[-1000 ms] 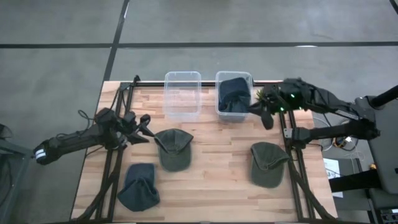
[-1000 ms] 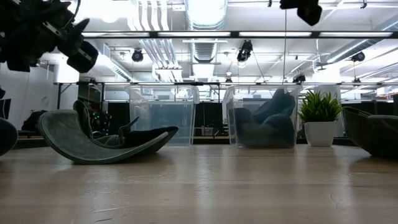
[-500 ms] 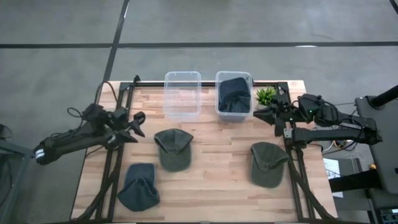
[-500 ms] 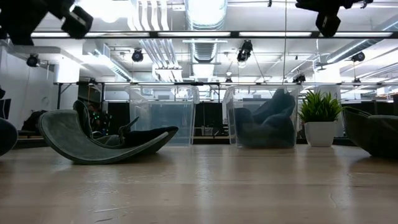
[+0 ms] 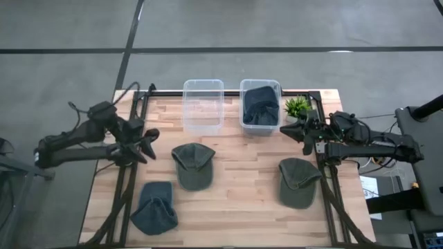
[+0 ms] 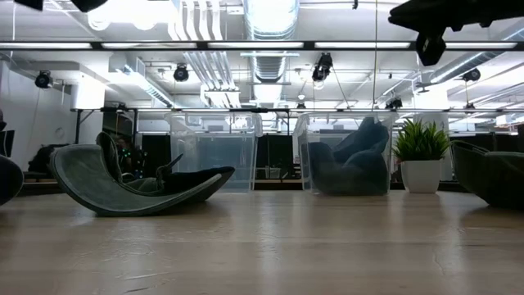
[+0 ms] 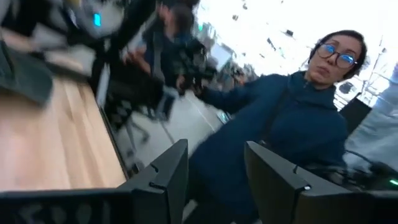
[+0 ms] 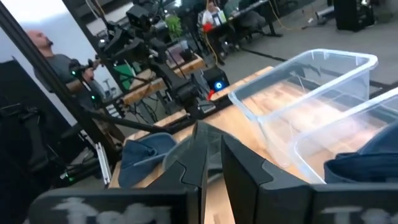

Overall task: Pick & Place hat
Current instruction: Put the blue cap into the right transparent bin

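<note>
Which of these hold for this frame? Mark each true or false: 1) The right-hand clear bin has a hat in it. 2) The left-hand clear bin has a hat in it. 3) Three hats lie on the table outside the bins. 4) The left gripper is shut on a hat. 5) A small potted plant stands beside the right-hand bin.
1) True: a dark hat sits in the right-hand bin.
2) False: the left-hand bin is empty.
3) True: middle hat, front-left hat, right hat.
4) False: the left gripper is open, holding nothing, at the table's left edge.
5) True: the plant. The right gripper is shut nearby, empty.
</note>
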`<state>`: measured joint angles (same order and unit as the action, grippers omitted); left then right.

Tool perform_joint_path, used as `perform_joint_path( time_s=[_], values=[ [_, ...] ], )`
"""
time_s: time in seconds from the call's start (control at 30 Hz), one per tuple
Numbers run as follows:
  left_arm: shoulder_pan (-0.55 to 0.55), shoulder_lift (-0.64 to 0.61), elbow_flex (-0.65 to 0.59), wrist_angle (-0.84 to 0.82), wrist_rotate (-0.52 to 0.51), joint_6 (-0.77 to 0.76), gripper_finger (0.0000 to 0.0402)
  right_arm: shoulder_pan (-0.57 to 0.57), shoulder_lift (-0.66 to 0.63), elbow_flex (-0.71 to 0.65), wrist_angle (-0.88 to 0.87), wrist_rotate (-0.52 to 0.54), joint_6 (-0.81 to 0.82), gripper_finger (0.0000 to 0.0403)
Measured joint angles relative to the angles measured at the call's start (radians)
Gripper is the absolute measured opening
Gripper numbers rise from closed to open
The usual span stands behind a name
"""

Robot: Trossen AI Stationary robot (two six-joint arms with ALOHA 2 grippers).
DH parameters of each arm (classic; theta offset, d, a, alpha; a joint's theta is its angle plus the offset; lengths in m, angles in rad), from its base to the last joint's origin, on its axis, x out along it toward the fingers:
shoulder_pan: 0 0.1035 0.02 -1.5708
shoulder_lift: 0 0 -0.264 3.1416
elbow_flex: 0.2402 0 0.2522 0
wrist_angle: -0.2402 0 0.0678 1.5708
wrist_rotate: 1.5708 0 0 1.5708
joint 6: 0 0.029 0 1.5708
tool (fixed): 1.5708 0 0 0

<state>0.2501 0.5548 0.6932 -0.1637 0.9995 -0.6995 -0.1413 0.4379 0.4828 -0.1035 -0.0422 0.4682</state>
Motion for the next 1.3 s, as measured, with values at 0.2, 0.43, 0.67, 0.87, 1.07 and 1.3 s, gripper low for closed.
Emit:
perform_joint_path(
  time_s=[0.2,0.43,0.67,0.87,1.07,1.3],
  values=[
    [-0.127,0.154,0.190,-0.421,-0.121,0.059,0.0151,0.000,-0.013,-0.036,0.013,0.000,0.027,0.0043],
    [-0.304,0.288,0.275,-0.805,-0.324,-0.004,0.0151,0.000,-0.012,-0.036,0.013,0.000,0.028,0.0043],
    [-0.486,0.385,0.247,-0.815,-0.464,-0.207,0.0151,0.000,-0.011,-0.034,0.013,0.000,0.031,0.0043],
    [-0.574,0.464,0.238,-0.783,-0.482,-0.299,0.0151,0.000,-0.012,-0.034,0.013,0.000,0.031,0.0043],
    [-0.581,0.539,0.234,-0.734,-0.511,-0.313,0.0151,0.000,-0.013,-0.033,0.013,0.000,0.030,0.0043],
    [-0.581,0.598,0.234,-0.717,-0.575,-0.287,0.0151,0.000,-0.012,-0.033,0.012,0.000,0.031,0.0043]
  ],
)
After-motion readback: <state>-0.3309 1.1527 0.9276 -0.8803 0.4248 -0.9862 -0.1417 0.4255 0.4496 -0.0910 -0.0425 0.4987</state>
